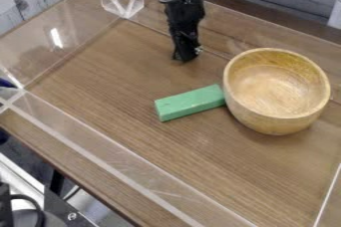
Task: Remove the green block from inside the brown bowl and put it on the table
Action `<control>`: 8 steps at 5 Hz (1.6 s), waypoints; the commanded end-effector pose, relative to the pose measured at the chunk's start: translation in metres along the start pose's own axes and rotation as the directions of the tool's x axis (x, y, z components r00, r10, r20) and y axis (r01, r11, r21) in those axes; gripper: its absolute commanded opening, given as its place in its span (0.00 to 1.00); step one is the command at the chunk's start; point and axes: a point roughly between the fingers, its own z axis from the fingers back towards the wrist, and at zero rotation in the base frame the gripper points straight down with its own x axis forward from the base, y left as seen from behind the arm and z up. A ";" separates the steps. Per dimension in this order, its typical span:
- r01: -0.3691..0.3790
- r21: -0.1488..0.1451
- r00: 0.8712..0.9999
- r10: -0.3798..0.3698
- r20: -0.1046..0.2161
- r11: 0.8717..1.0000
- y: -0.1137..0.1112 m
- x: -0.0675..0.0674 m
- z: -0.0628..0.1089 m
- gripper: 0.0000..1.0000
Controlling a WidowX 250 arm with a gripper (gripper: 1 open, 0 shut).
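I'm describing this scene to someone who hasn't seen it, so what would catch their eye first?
Probably the green block, bright against the brown table, lying flat just left of the brown bowl, close to its rim. The bowl itself is large, pale and empty at the right. Behind them, the black end effector points down at the tabletop with its jaws shut, holding nothing.

There is only one view. The camera stands above the table [120, 102] and toward its near right corner, and it looks down at an angle across the surface toward the far left. It is quite near: the wooden top fills most of the picture, and the clear acrylic walls [80, 136] run along the near and left edges. With one view, nothing is shared between cameras.
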 end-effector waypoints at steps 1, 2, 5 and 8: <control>-0.008 0.044 1.000 0.007 0.016 0.999 0.003 -0.002 0.013 0.00; -0.025 0.071 0.999 0.022 0.031 0.997 -0.001 -0.003 0.015 0.00; -0.027 0.052 0.999 0.026 0.024 0.998 0.001 -0.006 0.012 0.00; -0.042 0.024 0.999 0.041 0.028 0.999 0.008 -0.003 0.005 0.00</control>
